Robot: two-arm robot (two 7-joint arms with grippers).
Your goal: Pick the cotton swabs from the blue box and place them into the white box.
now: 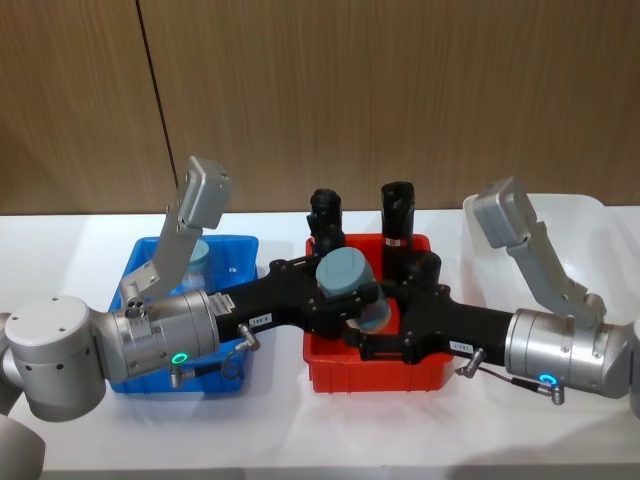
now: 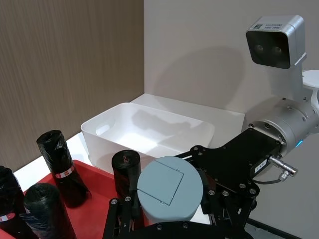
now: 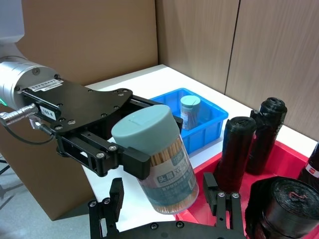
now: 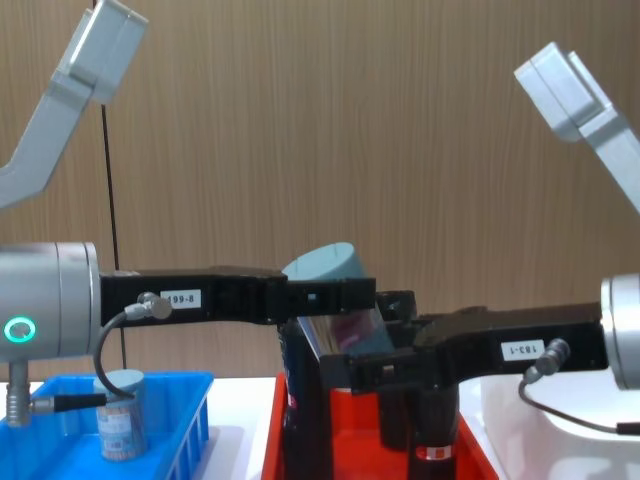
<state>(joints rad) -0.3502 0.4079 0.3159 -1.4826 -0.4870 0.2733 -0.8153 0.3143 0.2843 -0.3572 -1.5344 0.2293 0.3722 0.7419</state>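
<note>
A cotton swab tub (image 1: 343,274) with a dusty-blue lid hangs tilted over the red tray (image 1: 375,375), and my left gripper (image 1: 338,292) is shut on it just below the lid. In the right wrist view the tub (image 3: 164,164) shows pale sticks and a label. My right gripper (image 3: 167,201) is open, one finger on each side of the tub's lower end, with gaps showing. Another swab tub (image 1: 198,257) stands in the blue box (image 1: 236,248) at the left. The white box (image 1: 575,215) is at the right, and its inside (image 2: 149,132) is bare.
Several tall black wrapped rolls (image 1: 397,215) stand in the red tray between the two boxes, close under and behind both grippers. A wood-panelled wall runs behind the white table (image 1: 60,250).
</note>
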